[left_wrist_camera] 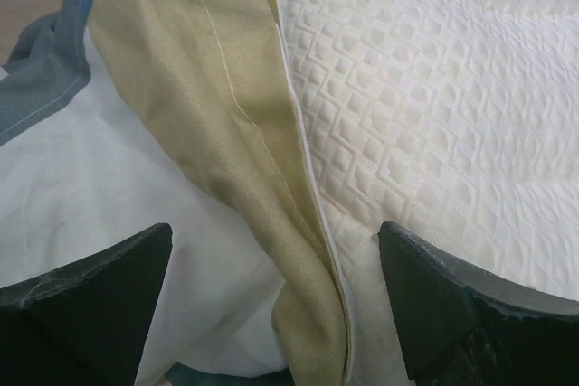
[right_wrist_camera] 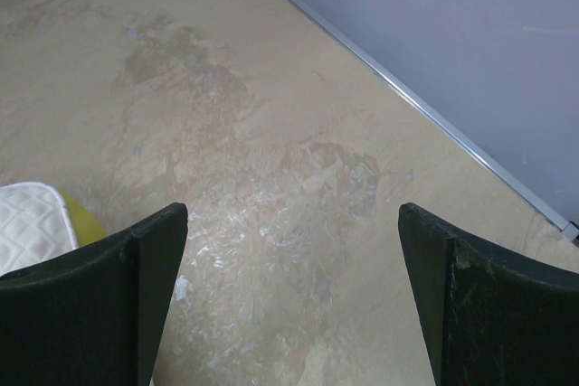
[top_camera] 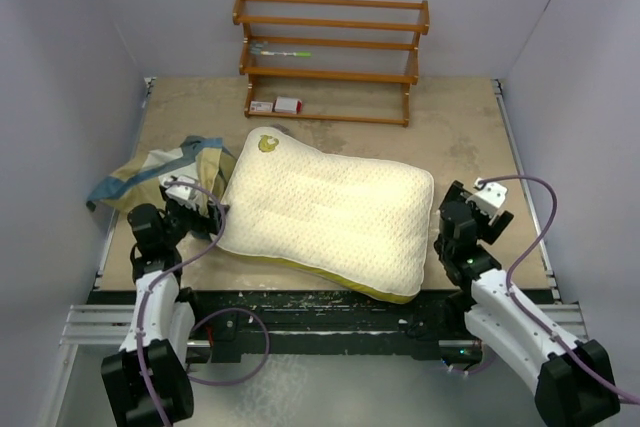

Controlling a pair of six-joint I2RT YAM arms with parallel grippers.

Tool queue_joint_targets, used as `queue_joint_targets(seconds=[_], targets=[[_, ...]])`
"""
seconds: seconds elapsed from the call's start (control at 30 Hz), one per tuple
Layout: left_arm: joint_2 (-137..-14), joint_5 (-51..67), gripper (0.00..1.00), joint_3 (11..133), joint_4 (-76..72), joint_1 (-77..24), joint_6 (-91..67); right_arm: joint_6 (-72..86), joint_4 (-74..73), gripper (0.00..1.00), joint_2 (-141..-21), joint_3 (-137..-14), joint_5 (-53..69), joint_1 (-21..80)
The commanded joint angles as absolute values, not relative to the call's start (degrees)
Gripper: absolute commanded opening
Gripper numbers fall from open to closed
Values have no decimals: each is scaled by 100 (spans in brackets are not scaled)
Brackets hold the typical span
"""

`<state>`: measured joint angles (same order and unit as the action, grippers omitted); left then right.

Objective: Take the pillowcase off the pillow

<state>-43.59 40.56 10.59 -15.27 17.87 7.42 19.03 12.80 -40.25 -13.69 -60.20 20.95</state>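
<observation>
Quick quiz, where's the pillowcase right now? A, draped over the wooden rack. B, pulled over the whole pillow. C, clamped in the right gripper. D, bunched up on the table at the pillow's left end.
D: the pillowcase lies crumpled on the table against the left end of the pillow, whose quilted top is bare.

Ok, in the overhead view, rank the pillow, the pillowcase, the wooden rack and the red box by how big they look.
Largest to smallest:
pillow
wooden rack
pillowcase
red box
The rack stands farther back and the pillowcase is bunched up, so their true order is unsure.
</observation>
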Motion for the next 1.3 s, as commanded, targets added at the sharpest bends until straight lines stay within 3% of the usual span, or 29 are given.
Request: queue_joint_targets(seconds=[0.0, 0.23, 0.33, 0.6, 0.77, 1.0, 1.27], targets=[[-3953, 3545, 99, 889, -1713, 1793, 380, 1865, 2229, 100, -4369, -1279, -6445, 2151], [-2871, 2980, 99, 503, -1435, 1781, 215, 1859, 2199, 100, -4449, -1252, -6219, 2223], [-2066, 2842, 99, 160, -1268, 1761, 134, 1137, 2872, 100, -4425, -1098, -5808, 2241], [-2222, 2663, 99, 184, -1324, 1749, 66, 1014, 2815, 100, -4159, -1009, -5615, 2240], [-2251, 2658, 99, 191, -1332, 1749, 75, 291, 2868, 100, -3221, -667, -3836, 2246], [-2231, 2671, 99, 187, -1324, 1749, 71, 521, 2693, 100, -3592, -892, -3047, 1461], [-2154, 2689, 99, 185, -1274, 1750, 79, 359, 2668, 100, -3637, -920, -2730, 1450]])
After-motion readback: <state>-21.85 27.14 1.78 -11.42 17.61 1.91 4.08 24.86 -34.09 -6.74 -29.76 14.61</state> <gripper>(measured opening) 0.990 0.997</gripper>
